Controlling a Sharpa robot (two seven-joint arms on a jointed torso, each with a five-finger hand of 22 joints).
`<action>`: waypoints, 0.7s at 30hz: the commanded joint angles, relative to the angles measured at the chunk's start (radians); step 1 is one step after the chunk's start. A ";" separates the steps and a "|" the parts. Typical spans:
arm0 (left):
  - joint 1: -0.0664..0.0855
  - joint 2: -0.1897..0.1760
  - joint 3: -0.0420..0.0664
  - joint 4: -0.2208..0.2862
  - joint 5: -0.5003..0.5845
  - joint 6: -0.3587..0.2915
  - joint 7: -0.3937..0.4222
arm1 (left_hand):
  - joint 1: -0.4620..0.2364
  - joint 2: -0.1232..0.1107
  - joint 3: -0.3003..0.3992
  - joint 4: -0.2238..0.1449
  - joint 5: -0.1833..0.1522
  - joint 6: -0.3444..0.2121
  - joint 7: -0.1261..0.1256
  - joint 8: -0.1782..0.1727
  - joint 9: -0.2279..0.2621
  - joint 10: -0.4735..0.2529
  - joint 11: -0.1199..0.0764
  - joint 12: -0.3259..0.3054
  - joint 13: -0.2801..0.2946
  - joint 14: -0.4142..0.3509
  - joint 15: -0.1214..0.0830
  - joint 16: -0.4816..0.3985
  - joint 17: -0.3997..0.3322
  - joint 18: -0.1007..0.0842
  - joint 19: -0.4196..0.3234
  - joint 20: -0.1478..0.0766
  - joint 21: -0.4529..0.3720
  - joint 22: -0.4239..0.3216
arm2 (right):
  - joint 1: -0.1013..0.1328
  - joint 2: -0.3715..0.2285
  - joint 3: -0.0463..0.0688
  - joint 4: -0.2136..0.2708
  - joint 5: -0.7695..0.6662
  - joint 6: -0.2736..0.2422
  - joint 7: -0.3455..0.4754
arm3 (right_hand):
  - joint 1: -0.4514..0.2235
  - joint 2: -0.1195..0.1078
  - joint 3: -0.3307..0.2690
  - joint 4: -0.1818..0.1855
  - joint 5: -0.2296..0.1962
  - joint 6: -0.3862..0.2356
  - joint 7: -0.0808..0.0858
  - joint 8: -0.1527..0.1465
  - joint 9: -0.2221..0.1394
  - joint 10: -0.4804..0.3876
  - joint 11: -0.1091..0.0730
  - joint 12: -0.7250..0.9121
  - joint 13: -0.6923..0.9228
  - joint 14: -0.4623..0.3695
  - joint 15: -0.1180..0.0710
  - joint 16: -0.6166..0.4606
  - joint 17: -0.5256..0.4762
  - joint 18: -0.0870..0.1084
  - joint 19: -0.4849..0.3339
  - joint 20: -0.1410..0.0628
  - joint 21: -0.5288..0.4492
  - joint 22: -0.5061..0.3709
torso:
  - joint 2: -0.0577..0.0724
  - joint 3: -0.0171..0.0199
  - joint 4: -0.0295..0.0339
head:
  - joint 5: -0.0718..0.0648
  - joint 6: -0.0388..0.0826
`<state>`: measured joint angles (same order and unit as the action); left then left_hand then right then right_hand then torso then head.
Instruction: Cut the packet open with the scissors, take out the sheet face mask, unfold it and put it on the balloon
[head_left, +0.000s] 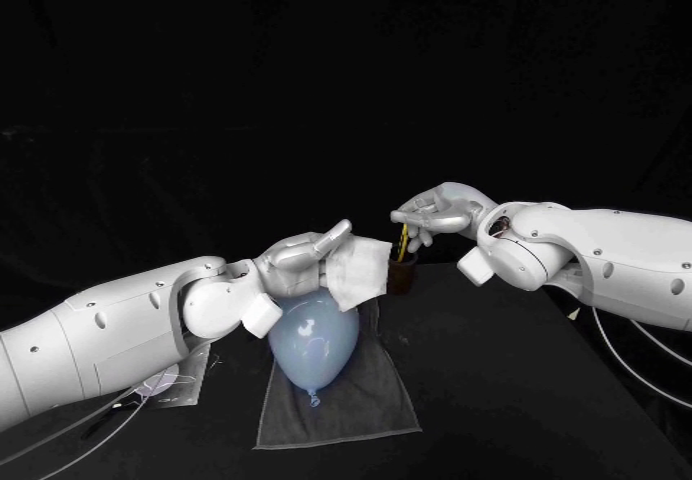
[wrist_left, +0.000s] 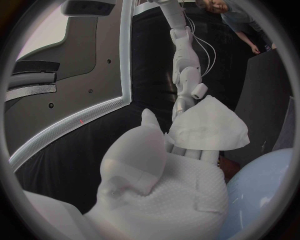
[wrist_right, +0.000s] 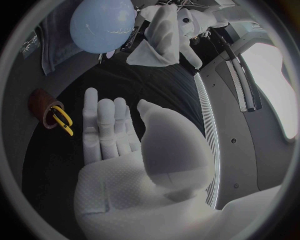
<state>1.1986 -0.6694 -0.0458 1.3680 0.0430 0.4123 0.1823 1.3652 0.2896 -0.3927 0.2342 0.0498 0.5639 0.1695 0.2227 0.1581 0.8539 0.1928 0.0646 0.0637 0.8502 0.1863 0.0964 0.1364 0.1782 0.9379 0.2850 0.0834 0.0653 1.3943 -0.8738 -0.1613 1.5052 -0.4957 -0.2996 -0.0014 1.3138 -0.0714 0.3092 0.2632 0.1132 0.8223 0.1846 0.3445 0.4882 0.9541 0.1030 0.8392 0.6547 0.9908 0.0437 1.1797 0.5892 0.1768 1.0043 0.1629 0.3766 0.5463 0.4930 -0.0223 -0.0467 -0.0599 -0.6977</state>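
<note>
Balloon (head_left: 315, 340) and sheet face mask (head_left: 364, 268) both sit over the middle of the black bench (head_left: 548, 400). I see a wide stretch of bench between the grey cloth (head_left: 353, 405) and the bench's right edge, which slants away under the right arm. The cloth lies flat with its near hem towards me. The balloon, pale blue, rests on it lengthwise, knot pointing at me and round end under my left hand (head_left: 303, 255). That hand's fingers pinch the mask, which is white, creased and folded into a rough wedge, hanging just above the balloon's round end; I can't tell if they touch. A brown cup (head_left: 405, 278) stands just beside the mask's edge, with the yellow-handled scissors (wrist_right: 62, 120) upright in it. My right hand (head_left: 437, 208) hovers above the cup, fingers straight and side by side, thumb apart, holding nothing
</note>
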 joint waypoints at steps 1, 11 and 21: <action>0.001 -0.003 0.001 0.005 0.045 -0.072 0.067 | 0.013 0.000 0.009 0.001 -0.001 -0.011 0.043 0.000 0.000 -0.011 0.003 -0.002 0.000 -0.012 0.001 -0.008 -0.002 0.003 -0.018 0.004 -0.012 -0.003 | -0.015 -0.016 0.000 0.025 0.022 -0.058 0.056 | 0.003 -0.005 -0.007 0.000 0.004 0.007 -0.010 0.007 -0.004 0.027 -0.006 0.018 -0.003 0.058 -0.003 0.034 0.053 0.007 0.024 -0.006 0.000 -0.005 | 0.001 0.0006 -0.0007 | 0.004 -0.018; 0.000 -0.018 0.002 0.011 0.092 -0.152 0.110 | 0.023 0.000 0.018 0.008 -0.001 -0.015 0.050 0.001 0.000 -0.007 0.011 0.000 0.000 -0.020 0.004 -0.016 -0.005 -0.002 -0.080 0.006 -0.023 -0.005 | -0.094 -0.071 -0.001 0.104 0.093 -0.064 0.173 | 0.009 -0.001 -0.017 0.003 0.008 0.018 -0.017 0.010 -0.019 0.041 -0.013 0.070 0.013 0.146 -0.010 0.117 0.191 0.005 0.058 -0.016 0.006 -0.008 | -0.001 0.0003 0.0006 | 0.006 -0.049; 0.000 -0.023 0.002 0.013 0.101 -0.166 0.114 | 0.036 -0.001 0.026 0.007 -0.001 -0.010 0.056 0.005 0.003 -0.001 0.015 0.001 0.001 -0.019 0.005 -0.018 -0.005 -0.004 -0.129 0.007 -0.026 -0.007 | -0.133 -0.076 -0.002 0.156 0.145 -0.048 0.269 | 0.031 -0.008 -0.017 -0.015 0.005 0.023 -0.020 0.000 -0.045 0.059 -0.016 0.141 0.068 0.195 -0.013 0.181 0.295 0.004 0.073 -0.021 0.018 0.000 | -0.001 0.0005 0.0008 | 0.010 -0.053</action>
<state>1.1985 -0.6925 -0.0451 1.3779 0.1249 0.2618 0.2687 1.3897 0.2892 -0.3717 0.2388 0.0498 0.5534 0.1663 0.2227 0.1600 0.8490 0.2059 0.0647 0.0639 0.8363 0.1931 0.0849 0.1330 0.1774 0.8127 0.2912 0.0641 0.0592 1.2617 -0.9507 -0.1646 1.6558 -0.3890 -0.3513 0.1979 1.3387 -0.0780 0.2927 0.2522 0.1183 0.8401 0.1667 0.3485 0.4444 1.0080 0.0874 0.9750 0.7162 1.1804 0.0303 1.3568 0.8787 0.1769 1.0716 0.1416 0.3891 0.5449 0.4918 -0.0219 -0.0464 -0.0512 -0.7508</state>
